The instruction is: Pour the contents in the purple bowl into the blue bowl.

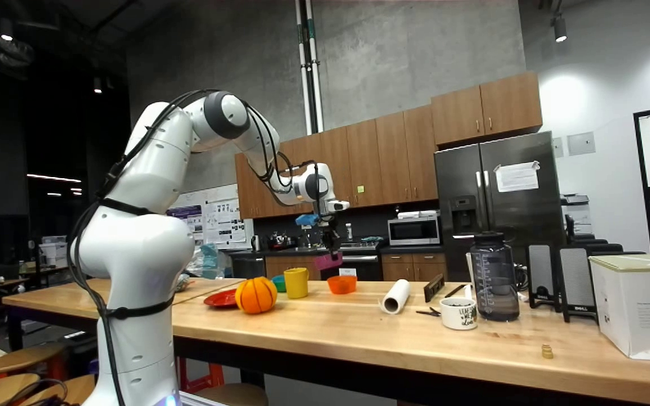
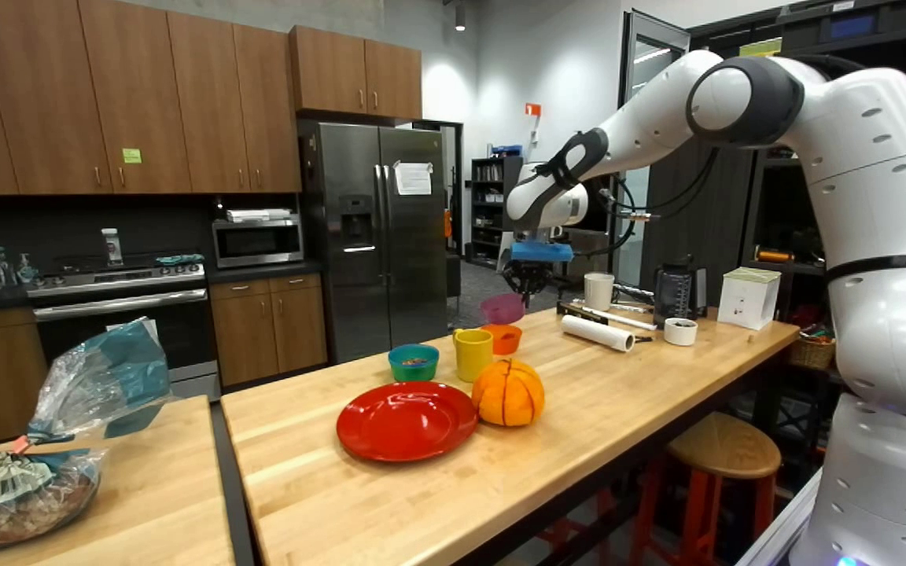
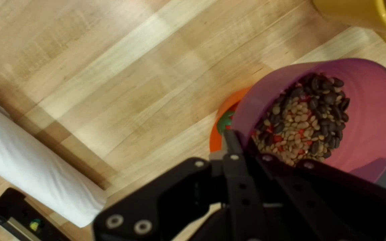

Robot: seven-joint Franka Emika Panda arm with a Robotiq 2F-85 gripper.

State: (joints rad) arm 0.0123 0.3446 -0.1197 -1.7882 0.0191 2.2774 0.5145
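Only the wrist view shows me beans point(image 3: 330, 113) inside the purple bowl point(image 3: 372, 110); blue-green bowl point(image 2: 414, 374), exterior views only. My gripper point(image 3: 244, 146) pinches the purple wall between its fingertips point(image 3: 233, 146).

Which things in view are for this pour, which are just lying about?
Job:
gripper
purple bowl, held
mix in it
teal bowl, probably the "blue" target

Lying about:
orange bowl
yellow mug
red plate
pumpkin
white roll
bottle
box
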